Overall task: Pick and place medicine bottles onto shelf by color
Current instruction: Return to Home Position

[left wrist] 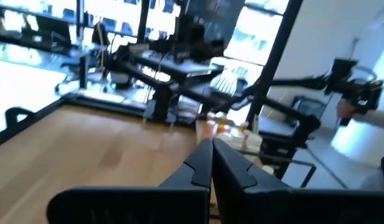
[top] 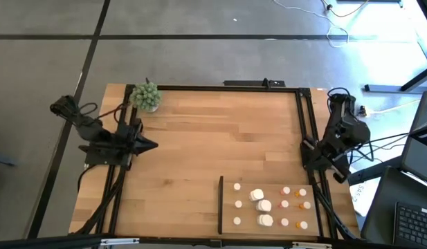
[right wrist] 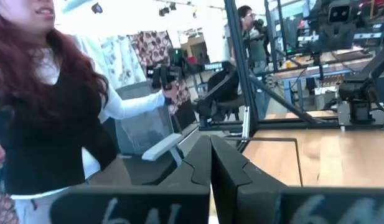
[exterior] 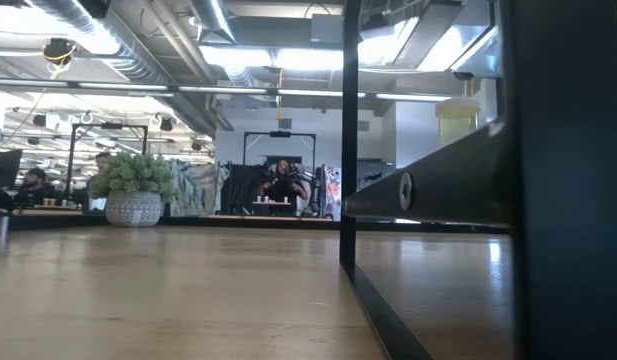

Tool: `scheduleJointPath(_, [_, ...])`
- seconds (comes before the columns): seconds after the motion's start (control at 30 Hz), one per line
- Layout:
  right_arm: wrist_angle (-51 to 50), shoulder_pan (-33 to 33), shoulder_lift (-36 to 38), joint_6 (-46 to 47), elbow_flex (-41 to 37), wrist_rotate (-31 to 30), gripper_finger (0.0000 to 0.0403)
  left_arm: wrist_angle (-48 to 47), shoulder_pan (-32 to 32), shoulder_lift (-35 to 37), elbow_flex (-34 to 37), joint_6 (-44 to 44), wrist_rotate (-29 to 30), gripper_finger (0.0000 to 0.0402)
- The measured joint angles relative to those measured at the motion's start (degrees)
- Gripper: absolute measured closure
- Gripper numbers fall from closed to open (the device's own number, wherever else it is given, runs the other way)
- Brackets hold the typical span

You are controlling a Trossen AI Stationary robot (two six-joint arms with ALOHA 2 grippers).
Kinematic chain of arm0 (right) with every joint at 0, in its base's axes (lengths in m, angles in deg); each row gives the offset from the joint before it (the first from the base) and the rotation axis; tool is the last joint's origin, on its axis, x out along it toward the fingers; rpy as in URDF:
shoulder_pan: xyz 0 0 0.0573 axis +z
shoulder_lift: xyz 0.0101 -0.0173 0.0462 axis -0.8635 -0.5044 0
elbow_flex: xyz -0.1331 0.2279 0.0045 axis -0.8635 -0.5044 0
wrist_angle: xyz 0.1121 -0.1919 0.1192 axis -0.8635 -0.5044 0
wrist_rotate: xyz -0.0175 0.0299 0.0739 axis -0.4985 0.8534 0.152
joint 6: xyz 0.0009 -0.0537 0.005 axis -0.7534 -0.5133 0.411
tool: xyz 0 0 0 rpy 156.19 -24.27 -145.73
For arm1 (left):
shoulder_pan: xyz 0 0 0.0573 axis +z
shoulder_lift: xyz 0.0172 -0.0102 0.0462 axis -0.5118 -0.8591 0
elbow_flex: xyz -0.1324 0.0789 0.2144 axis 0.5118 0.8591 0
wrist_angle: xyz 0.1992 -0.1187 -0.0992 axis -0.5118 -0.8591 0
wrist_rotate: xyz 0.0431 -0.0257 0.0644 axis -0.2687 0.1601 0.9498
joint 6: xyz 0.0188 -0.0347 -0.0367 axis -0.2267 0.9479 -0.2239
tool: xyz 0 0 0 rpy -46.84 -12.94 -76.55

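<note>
On the shelf (top: pixel 228 196), at the right-hand corner of the table (top: pixel 213 131): white medicine bottles (top: pixel 239 204) next to the black strip (top: pixel 221 204), orange medicine bottles (top: pixel 300 205) farther right, in rows along that strip. Just beside the right hand (right wrist: pixel 210 160), fingers pressed together. Well apart from the left hand (left wrist: pixel 211 163), likewise pinched together at the left edge. Probably only folding home to do, away from the rows.

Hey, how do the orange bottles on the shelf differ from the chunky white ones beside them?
Colour: orange bottles show orange around white caps; chunky white bottles are all white. Size: orange bottles look smaller from above than the chunky white bottles. Number: orange bottles equal the three chunky white bottles. Both groups stand on the shelf, clear of the left pincer and right pincer.
</note>
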Motion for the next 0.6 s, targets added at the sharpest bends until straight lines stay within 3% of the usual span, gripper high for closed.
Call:
scheduleJointPath(0.27, [7.51, 0.0, 4.11, -0.09, -7.77, -0.81, 0.0403, 13.95, 0.0, 8.42, 12.31, -7.14, -4.42, 0.0401])
scheduleJointPath(0.6, [12.7, -0.11, 6.32, -0.44, -12.81, -1.18, 0.0403, 16.57, 0.0, 16.9, 21.28, -8.31, -4.73, 0.0401])
